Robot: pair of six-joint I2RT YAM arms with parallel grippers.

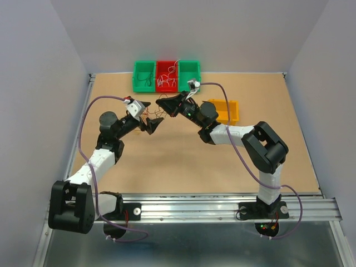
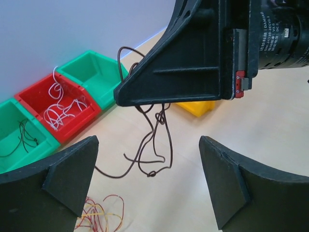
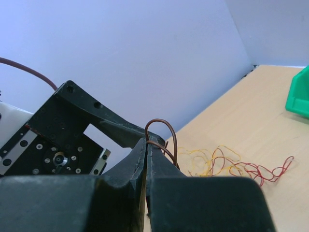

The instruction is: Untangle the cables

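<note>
A dark brown cable (image 2: pixel 157 140) hangs in loops with a small knot above the table, pinched at its top by my right gripper (image 3: pixel 146 145), which is shut on it. In the top view the right gripper (image 1: pixel 162 102) is lifted in front of the bins. My left gripper (image 2: pixel 149 188) stands wide open just below and in front of the hanging brown cable, touching nothing; its fingers (image 2: pixel 67 176) flank the loops. From above, the left gripper (image 1: pixel 149 115) faces the right one closely. A loose bundle of red and yellow cables (image 3: pixel 227 164) lies on the table beneath.
A row of three bins stands at the back: a green bin (image 1: pixel 144 77) with a dark wire, a red bin (image 1: pixel 166 77) with white wires, and another green bin (image 1: pixel 189 72). A yellow bin (image 1: pixel 225 111) sits behind the right arm.
</note>
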